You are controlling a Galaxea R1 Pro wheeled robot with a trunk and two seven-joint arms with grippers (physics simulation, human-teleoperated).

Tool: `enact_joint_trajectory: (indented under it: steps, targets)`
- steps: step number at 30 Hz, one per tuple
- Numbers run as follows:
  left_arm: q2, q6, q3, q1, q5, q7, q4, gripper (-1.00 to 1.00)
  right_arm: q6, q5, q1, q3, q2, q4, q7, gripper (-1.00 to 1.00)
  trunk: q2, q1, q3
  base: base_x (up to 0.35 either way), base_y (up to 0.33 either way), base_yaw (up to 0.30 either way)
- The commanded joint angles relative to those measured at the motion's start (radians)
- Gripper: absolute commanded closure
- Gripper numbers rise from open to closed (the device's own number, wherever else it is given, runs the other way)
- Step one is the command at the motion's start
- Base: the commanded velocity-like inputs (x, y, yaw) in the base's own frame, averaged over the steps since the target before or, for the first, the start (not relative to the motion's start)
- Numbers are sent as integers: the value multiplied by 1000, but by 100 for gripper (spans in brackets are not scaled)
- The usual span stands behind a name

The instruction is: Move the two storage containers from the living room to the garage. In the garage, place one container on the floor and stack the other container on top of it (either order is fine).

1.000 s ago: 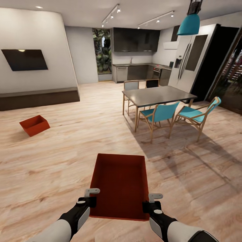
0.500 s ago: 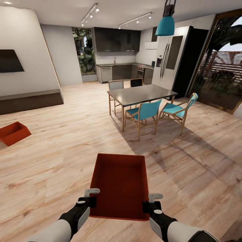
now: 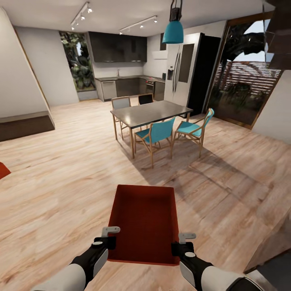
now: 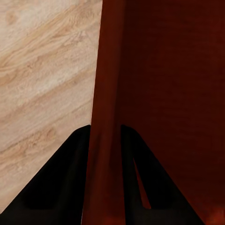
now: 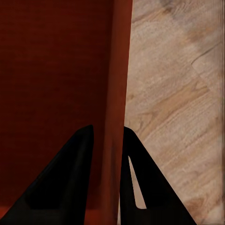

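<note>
I carry a red-orange open-top storage container (image 3: pixel 144 222) in front of me, above the light wood plank floor. My left gripper (image 3: pixel 110 238) is shut on its left wall (image 4: pixel 105 117), with one dark finger (image 4: pixel 61 183) on each side of the wall. On the opposite wall (image 5: pixel 119 93) my right gripper (image 3: pixel 182 242) is shut the same way. A sliver of the second red container (image 3: pixel 3 169) lies on the floor at the far left edge of the head view.
Ahead stands a grey dining table (image 3: pixel 149 111) with teal chairs (image 3: pixel 155 135), under a teal pendant lamp (image 3: pixel 173 31). Dark kitchen cabinets (image 3: pixel 117 47) and a fridge (image 3: pixel 182 70) line the back. A glazed opening (image 3: pixel 242 87) is at the right. A dark low ledge (image 3: pixel 24 126) runs along the left wall.
The view has swung to the right: the table and kitchen slid left in the picture, and the second container slipped to the left edge. Both grippers still hold the container the same way.
</note>
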Motion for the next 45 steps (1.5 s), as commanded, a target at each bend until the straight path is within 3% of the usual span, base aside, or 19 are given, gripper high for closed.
enact_joint_trajectory:
  steps: [1,45]
  targets:
    - [1,8,8,-1,-12,28,-4,100,-6,-18,-1,26,-25,6,-37,100,-2,1,-2,0,0,-290]
    - [-1,8,8,-1,-12,28,-4,100,-6,-18,-1,26,-25,7,-37,100,-2,1,-2,0,0,-290]
